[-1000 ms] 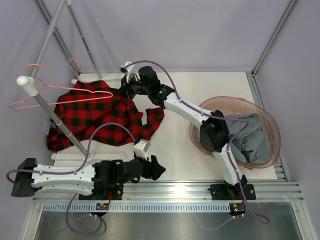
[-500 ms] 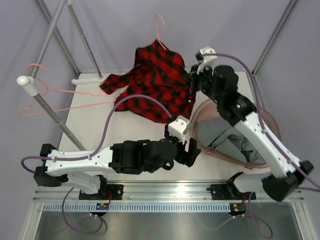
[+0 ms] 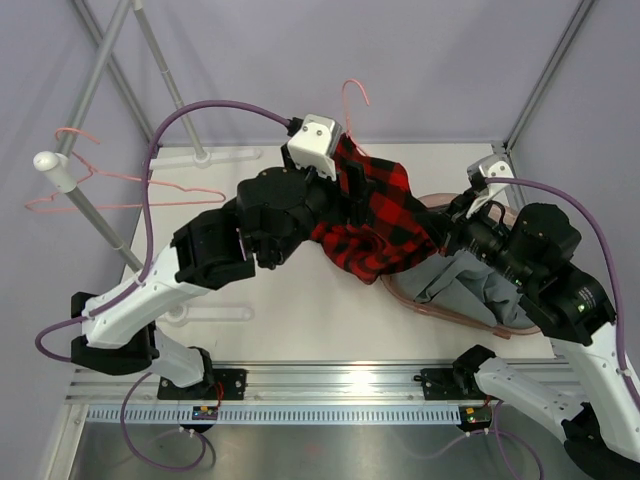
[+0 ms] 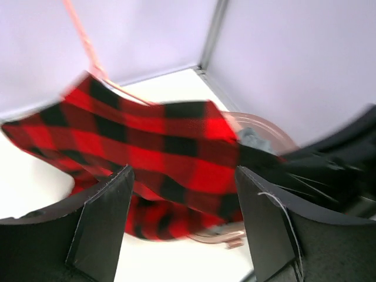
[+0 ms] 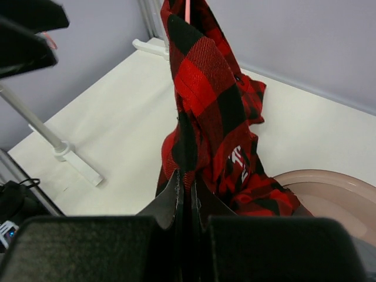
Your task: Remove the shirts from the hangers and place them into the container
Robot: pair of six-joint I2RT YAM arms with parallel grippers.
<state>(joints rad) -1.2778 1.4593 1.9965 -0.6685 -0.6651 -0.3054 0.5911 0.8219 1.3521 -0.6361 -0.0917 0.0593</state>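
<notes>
The red-and-black plaid shirt (image 3: 378,222) hangs in the air on a pink hanger, whose hook (image 3: 352,100) sticks up above it. The shirt's lower end droops by the left rim of the round pinkish container (image 3: 462,316). My right gripper (image 5: 187,189) is shut on a fold of the plaid shirt (image 5: 202,88); from above it (image 3: 447,232) is at the shirt's right edge. My left gripper (image 4: 183,202) is open, with the plaid shirt (image 4: 158,147) just ahead of its fingers and nothing gripped. It (image 3: 338,196) is at the shirt's left side. The grey shirt (image 3: 478,278) lies in the container.
A second pink hanger (image 3: 110,195) hangs bare on the slanted grey rail (image 3: 100,235) at the left. The rail's white foot (image 5: 76,163) lies on the table. Frame posts stand at the back corners, and the walls are close on both sides.
My right gripper has lifted the plaid shirt and its hanger off the table's left side and carried them right, to the container's rim. My left arm rose from the near edge up to the shirt.
</notes>
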